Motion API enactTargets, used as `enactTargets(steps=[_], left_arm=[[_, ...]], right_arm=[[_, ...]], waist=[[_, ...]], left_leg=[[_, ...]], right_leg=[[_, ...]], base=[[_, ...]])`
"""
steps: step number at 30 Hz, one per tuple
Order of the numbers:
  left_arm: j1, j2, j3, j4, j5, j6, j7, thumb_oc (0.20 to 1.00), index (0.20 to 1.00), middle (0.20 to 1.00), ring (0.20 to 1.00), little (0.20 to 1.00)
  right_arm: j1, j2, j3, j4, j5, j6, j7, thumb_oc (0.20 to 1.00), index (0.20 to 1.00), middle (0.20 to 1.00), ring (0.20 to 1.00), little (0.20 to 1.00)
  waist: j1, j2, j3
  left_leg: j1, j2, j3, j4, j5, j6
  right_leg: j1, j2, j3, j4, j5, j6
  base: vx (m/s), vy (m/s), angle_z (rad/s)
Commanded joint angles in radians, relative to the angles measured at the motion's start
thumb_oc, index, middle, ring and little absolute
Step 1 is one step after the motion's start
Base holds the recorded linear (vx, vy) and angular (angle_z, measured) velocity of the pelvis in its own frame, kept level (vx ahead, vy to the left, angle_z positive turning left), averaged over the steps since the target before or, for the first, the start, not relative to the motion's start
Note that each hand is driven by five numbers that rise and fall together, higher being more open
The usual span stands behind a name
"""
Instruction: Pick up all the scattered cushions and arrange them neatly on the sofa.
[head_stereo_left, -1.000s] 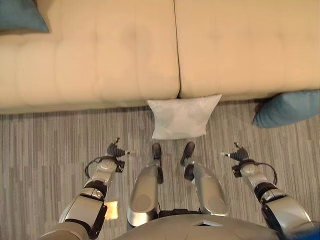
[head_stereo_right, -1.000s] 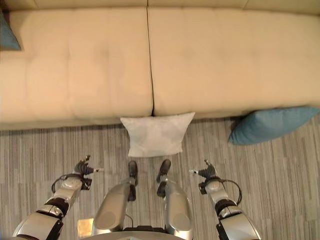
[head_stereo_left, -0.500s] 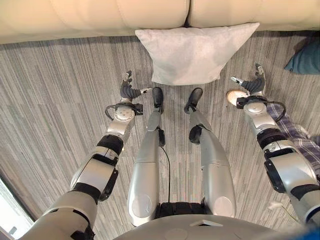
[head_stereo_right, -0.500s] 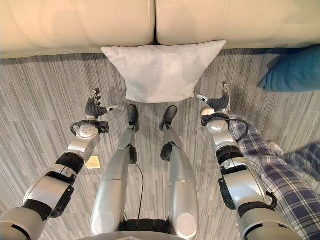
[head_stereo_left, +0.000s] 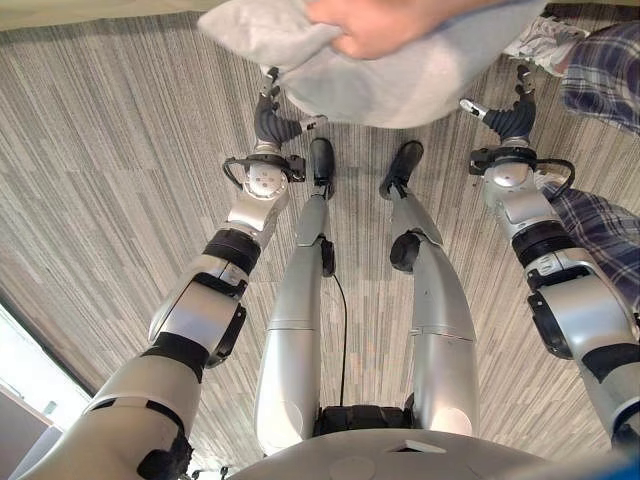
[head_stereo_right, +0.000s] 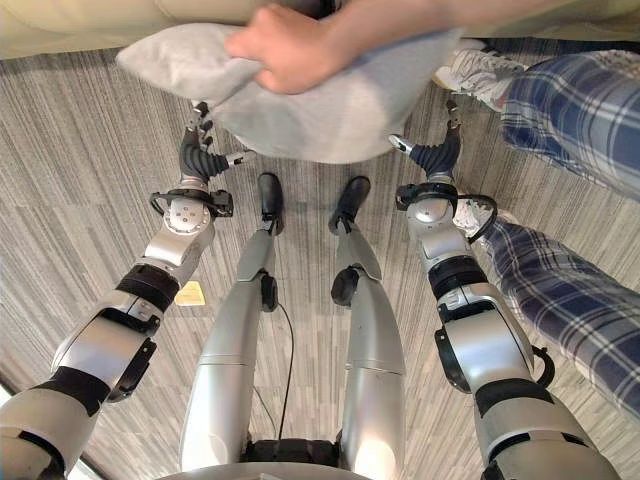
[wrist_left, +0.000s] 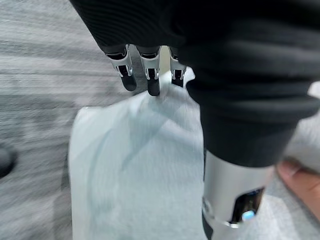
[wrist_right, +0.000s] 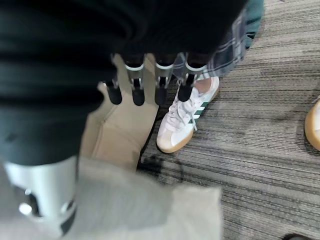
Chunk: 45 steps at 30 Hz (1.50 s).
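The left hand (head_stereo_left: 272, 118) has its fingers (wrist_left: 148, 75) straight and relaxed, tips touching or just beside the near edge of the pale grey cushion (head_stereo_right: 330, 105), with nothing held. The right hand (head_stereo_right: 437, 157) is likewise loose and empty, thumb spread, poised beside the cushion's other edge. The cushion sits between the two hands, lifted off the striped grey carpet (head_stereo_left: 110, 180) by a person's hand (head_stereo_right: 280, 48) that bunches its upper part; the sofa (head_stereo_right: 90, 25) runs along the far edge of the carpet. A person's plaid-trousered leg (head_stereo_right: 570, 100) and white shoe (wrist_right: 184, 122) stand near the right hand. The cushion looks light, soft and yielding, so it is probably best taken by pressing both palms against opposite side edges. No readable writing shows on it.
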Motion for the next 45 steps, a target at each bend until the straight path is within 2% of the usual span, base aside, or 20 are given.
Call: enactTargets(steps=[1,14,15,16,17,20,24,27,29,31,32,33,36,41,43,45], left_arm=[[0.167,-0.059,-0.032,0.003,0.028,-0.013,-0.026,1.0,1.0,1.0,1.0,1.0],[0.282,-0.077,0.014,-0.025,0.005,-0.005,-0.048,1.0,1.0,1.0,1.0,1.0],[0.313,-0.082,0.021,-0.019,0.006,0.003,-0.059,1.0,1.0,1.0,1.0,1.0],[0.382,-0.092,0.022,0.009,0.015,0.021,-0.086,1.0,1.0,1.0,1.0,1.0],[0.383,-0.092,0.022,0.009,0.016,0.021,-0.086,1.0,1.0,1.0,1.0,1.0],[0.457,-0.092,0.022,0.04,0.035,0.04,-0.113,1.0,1.0,1.0,1.0,1.0],[0.56,-0.086,0.038,0.213,0.113,0.081,-0.16,1.0,1.0,1.0,1.0,1.0],[0.621,-0.083,0.053,0.305,0.19,0.098,-0.183,1.0,1.0,1.0,1.0,1.0],[0.694,-0.075,0.098,0.359,0.235,0.112,-0.204,1.0,1.0,1.0,1.0,1.0],[0.736,-0.071,0.117,0.387,0.261,0.117,-0.22,1.0,1.0,1.0,1.0,1.0],[0.762,-0.07,0.131,0.401,0.271,0.118,-0.228,1.0,1.0,1.0,1.0,1.0],[0.777,-0.07,0.142,0.408,0.278,0.12,-0.236,1.0,1.0,1.0,1.0,1.0],[0.793,-0.074,0.154,0.42,0.285,0.122,-0.247,1.0,1.0,1.0,1.0,1.0],[0.787,-0.077,0.149,0.408,0.277,0.121,-0.247,1.0,1.0,1.0,1.0,1.0],[0.786,-0.08,0.14,0.404,0.278,0.121,-0.249,1.0,1.0,1.0,1.0,1.0],[0.79,-0.088,0.13,0.399,0.29,0.124,-0.256,1.0,1.0,1.0,1.0,1.0]], right_arm=[[0.166,0.036,0.041,0.008,-0.031,-0.031,-0.014,1.0,1.0,1.0,1.0,1.0],[0.27,0.044,0.016,0.005,-0.04,-0.02,0.034,1.0,1.0,1.0,1.0,1.0],[0.301,0.049,0.012,0.006,-0.04,-0.016,0.046,1.0,1.0,1.0,1.0,1.0],[0.37,0.069,0.011,0.024,-0.041,-0.002,0.08,1.0,1.0,1.0,1.0,1.0],[0.371,0.069,0.011,0.023,-0.041,-0.002,0.08,1.0,1.0,1.0,1.0,1.0],[0.454,0.092,0.017,0.054,-0.049,0.019,0.121,1.0,1.0,1.0,1.0,1.0],[0.575,0.11,0.038,0.154,-0.106,0.057,0.179,1.0,1.0,1.0,1.0,1.0],[0.649,0.117,0.031,0.227,-0.151,0.077,0.212,1.0,1.0,1.0,1.0,1.0],[0.714,0.119,0.01,0.281,-0.202,0.088,0.239,1.0,1.0,1.0,1.0,1.0],[0.743,0.115,-0.004,0.308,-0.225,0.086,0.254,1.0,1.0,1.0,1.0,1.0],[0.764,0.112,-0.005,0.317,-0.244,0.083,0.263,1.0,1.0,1.0,1.0,1.0],[0.779,0.099,-0.011,0.323,-0.249,0.078,0.272,1.0,1.0,1.0,1.0,1.0],[0.785,0.092,-0.013,0.337,-0.255,0.077,0.283,1.0,1.0,1.0,1.0,1.0],[0.778,0.083,-0.004,0.333,-0.257,0.088,0.292,1.0,1.0,1.0,1.0,1.0],[0.782,0.081,-0.011,0.33,-0.254,0.088,0.297,1.0,1.0,1.0,1.0,1.0],[0.792,0.088,-0.029,0.329,-0.255,0.09,0.303,1.0,1.0,1.0,1.0,1.0]], waist=[[-0.028,0.021,-0.226],[-0.01,0.022,-0.274],[-0.008,0.019,-0.279],[-0.003,0.015,-0.285],[-0.003,0.015,-0.283],[0.003,0.014,-0.288],[0.006,0.01,-0.283],[-0.001,0.015,-0.291],[-0.007,0.017,-0.32],[-0.006,0.014,-0.336],[-0.008,0.006,-0.344],[-0.007,-0.008,-0.336],[-0.005,-0.018,-0.342],[-0.005,-0.029,-0.35],[-0.009,-0.024,-0.359],[-0.02,-0.005,-0.377]], left_leg=[[-0.087,0.043,-0.074,-0.061,0.013,-0.097],[-0.033,0.047,-0.076,-0.06,0.007,-0.094],[-0.002,0.047,-0.076,-0.063,0.004,-0.093],[0.082,0.042,-0.08,-0.067,-0.008,-0.089],[0.085,0.042,-0.08,-0.068,-0.009,-0.089],[0.205,0.035,-0.08,-0.083,-0.021,-0.089],[0.493,0.035,-0.069,-0.195,-0.006,-0.104],[0.634,0.036,-0.062,-0.242,0.014,-0.111],[0.739,0.039,-0.056,-0.246,-0.002,-0.114],[0.799,0.039,-0.052,-0.238,-0.023,-0.11],[0.814,0.038,-0.056,-0.208,-0.043,-0.103],[0.805,0.033,-0.059,-0.107,-0.082,-0.101],[0.81,0.031,-0.076,-0.046,-0.116,-0.102],[0.83,0.132,-0.07,-0.087,-0.09,-0.113],[0.844,0.148,-0.074,-0.104,-0.088,-0.116],[0.881,0.14,-0.064,-0.145,-0.102,-0.124]], right_leg=[[-0.01,-0.054,0.09,-0.022,-0.032,0.213],[0.025,-0.066,0.085,0.017,-0.052,0.209],[0.051,-0.066,0.081,0.017,-0.054,0.207],[0.127,-0.067,0.07,0.01,-0.059,0.205],[0.131,-0.067,0.07,0.009,-0.059,0.205],[0.247,-0.063,0.056,-0.01,-0.065,0.202],[0.542,-0.025,0.028,-0.121,-0.069,0.2],[0.714,0.002,0.005,-0.198,-0.049,0.193],[0.848,0.022,0.002,-0.239,-0.062,0.194],[0.925,0.035,0.01,-0.276,-0.07,0.192],[0.968,0.044,0.017,-0.303,-0.072,0.188],[1.01,0.046,0.025,-0.326,-0.08,0.177],[1.048,0.047,0.034,-0.341,-0.078,0.175],[1.048,0.025,0.05,-0.32,-0.084,0.187],[1.053,0.018,0.052,-0.312,-0.089,0.194],[1.068,-0.001,0.053,-0.302,-0.091,0.208]], base=[[0.0,0.0,0.0],[0.0,0.003,0.0],[0.03,-0.016,0.03],[0.0,0.0,0.0],[0.0,0.0,0.0],[0.01,0.0,0.0],[0.1,-0.017,-0.04],[0.12,0.002,0.04],[0.21,-0.041,0.28],[0.15,-0.082,0.03],[0.11,-0.136,0.02],[0.07,-0.099,0.14],[0.07,0.011,0.11],[0.04,0.135,-0.17],[0.1,0.198,-0.01],[0.16,0.325,-0.15]])
